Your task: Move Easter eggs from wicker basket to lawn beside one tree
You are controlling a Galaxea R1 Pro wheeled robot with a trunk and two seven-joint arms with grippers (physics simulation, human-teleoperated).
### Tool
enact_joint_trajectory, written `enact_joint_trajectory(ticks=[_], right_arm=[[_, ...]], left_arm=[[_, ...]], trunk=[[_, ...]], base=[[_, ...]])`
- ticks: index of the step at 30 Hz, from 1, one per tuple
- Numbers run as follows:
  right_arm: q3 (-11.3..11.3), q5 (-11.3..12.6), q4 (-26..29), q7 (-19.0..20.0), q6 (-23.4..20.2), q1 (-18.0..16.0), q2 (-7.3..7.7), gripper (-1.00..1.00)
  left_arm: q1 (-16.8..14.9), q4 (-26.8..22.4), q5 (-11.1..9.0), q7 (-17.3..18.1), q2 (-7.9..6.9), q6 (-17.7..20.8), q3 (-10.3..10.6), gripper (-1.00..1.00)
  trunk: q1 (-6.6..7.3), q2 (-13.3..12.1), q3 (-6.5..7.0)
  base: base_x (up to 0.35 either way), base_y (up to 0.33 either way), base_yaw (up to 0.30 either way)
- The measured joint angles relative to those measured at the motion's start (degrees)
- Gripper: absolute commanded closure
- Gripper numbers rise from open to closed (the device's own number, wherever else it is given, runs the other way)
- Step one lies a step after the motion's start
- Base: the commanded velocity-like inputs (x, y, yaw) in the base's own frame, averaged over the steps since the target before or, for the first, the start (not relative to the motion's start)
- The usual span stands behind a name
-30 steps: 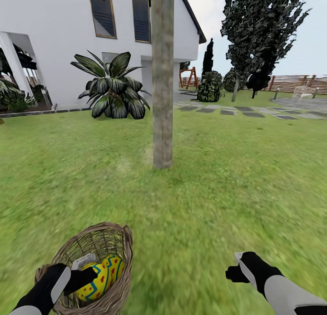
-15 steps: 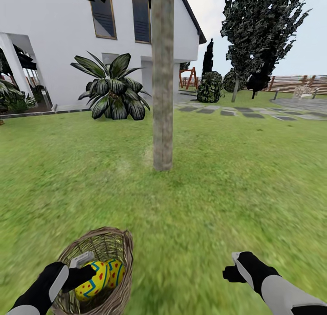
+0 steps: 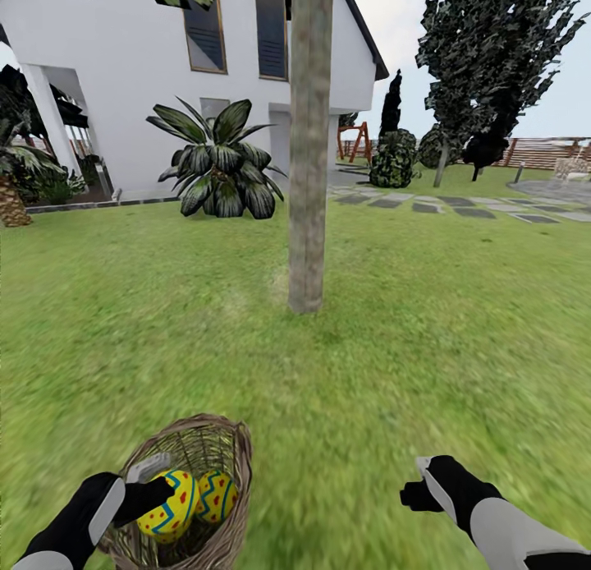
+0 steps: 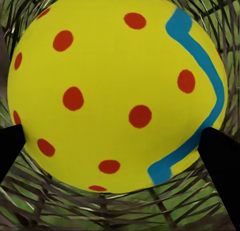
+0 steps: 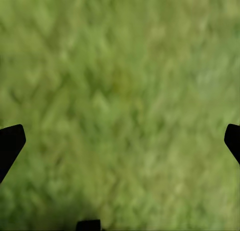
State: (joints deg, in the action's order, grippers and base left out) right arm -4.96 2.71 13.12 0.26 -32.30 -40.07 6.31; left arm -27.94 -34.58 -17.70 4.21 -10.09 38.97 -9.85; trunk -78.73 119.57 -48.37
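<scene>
The left gripper [image 3: 164, 496] reaches into the basket [image 3: 222, 455], its two dark fingers set on either side of an egg [image 3: 168, 504] and touching its flanks, so it has the egg in a close hold. From the left wrist, that egg [image 4: 117, 88] sits between the finger tips [image 4: 220, 151], with wicker weave behind it. Seen from the head, its long axis tilts, the narrower end pointing up and away from the hand. A second egg [image 3: 217, 496] lies just beyond the held one, on the side away from the wrist, touching it and leaning the same way. The basket rests on the lawn [image 3: 410, 348], with its mouth facing up and back, away from the tree [image 3: 309, 143], which stands well ahead of both hands. The right gripper [image 3: 419, 488] hangs over bare grass [image 5: 120, 91], its fingers wide apart and holding nothing.
</scene>
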Motion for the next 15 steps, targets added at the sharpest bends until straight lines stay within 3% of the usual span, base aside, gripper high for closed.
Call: enact_joint_trajectory(ticks=[15], right_arm=[[0.08, 0.01, -0.12, 0.16, 0.27, 0.00, -1.20, -1.00]], left_arm=[[0.01, 0.17, 0.01, -0.07, 0.13, 0.00, 0.08, 1.00]], trunk=[[3.30, -6.02, 2.69]], base=[[0.000, 0.000, 0.001]])
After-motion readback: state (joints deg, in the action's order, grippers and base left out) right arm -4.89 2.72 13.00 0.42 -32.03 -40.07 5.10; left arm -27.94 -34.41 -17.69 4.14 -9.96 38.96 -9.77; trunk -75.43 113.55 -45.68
